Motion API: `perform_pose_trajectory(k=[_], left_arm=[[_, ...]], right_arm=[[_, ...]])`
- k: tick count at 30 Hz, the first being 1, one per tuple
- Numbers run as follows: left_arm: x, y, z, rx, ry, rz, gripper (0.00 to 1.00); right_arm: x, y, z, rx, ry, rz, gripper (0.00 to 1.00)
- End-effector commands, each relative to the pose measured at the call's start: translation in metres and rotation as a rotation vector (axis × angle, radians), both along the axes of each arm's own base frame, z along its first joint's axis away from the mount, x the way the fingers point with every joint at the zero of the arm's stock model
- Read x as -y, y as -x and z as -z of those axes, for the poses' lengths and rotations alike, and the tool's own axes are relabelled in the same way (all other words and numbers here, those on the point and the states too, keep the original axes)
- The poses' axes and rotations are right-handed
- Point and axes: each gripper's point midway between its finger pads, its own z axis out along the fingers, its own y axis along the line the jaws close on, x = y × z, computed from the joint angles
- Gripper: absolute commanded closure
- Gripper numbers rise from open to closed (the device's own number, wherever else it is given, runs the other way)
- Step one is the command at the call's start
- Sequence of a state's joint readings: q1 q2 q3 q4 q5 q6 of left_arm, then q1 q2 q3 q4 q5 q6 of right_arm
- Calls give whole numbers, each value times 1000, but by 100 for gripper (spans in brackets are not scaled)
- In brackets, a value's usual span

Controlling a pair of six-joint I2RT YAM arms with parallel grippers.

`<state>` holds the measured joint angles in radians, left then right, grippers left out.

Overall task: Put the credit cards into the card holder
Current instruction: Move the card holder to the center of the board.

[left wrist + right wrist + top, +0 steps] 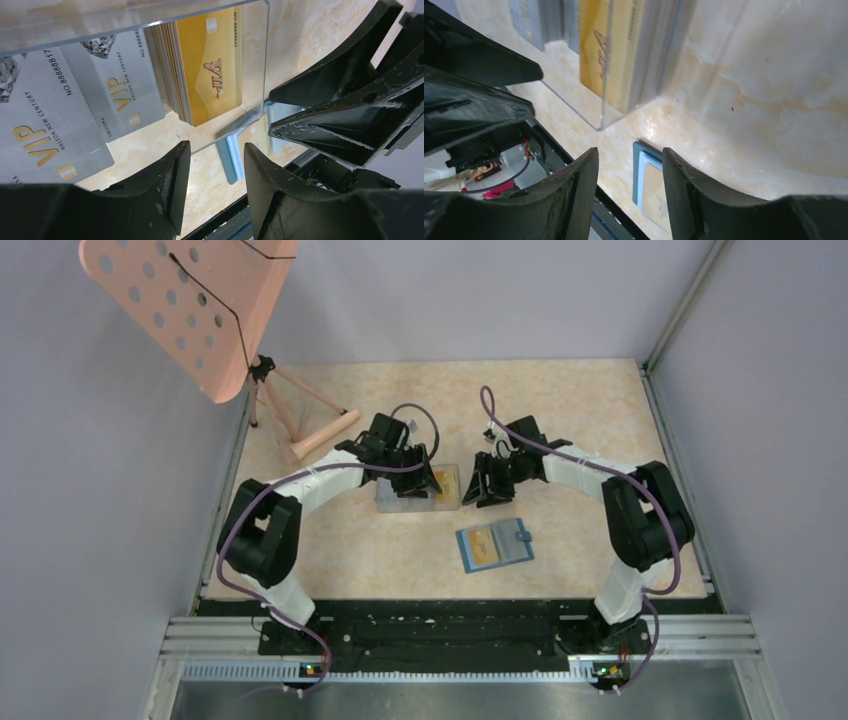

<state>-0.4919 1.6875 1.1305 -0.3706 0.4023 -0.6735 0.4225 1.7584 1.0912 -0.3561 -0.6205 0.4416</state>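
Note:
A clear plastic box holds the credit cards: a stack fronted by a gold VIP card and silver-grey VIP cards. My left gripper hangs over the box's right part, open with nothing between its fingers. My right gripper is just right of the box, open and empty too, and it shows in the left wrist view. The teal card holder lies open on the table nearer the bases, an orange card in its left half. The right wrist view shows the card holder past its fingers.
A pink perforated board on a tripod stands at the back left. A metal rail runs along the table's near edge. Grey walls close in the left, right and back sides.

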Motion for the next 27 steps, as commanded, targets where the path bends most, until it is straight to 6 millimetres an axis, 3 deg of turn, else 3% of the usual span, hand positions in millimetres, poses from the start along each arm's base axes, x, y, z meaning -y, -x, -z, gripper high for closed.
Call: perform_pose_trajectory(k=[1, 8, 15, 21, 27], left_arm=[[10, 0, -5, 7, 26, 48, 52], [26, 12, 1, -16, 33, 87, 54], [33, 21, 3, -22, 31, 108, 55], [33, 19, -10, 18, 42, 110, 54], [27, 10, -36, 88, 60, 88, 50]], right_arm=[[13, 12, -1, 6, 38, -2, 50], [25, 29, 19, -38, 93, -9, 50], [30, 41, 24, -57, 99, -14, 50], [25, 35, 11, -30, 69, -17, 50], [11, 15, -21, 30, 10, -20, 49]])
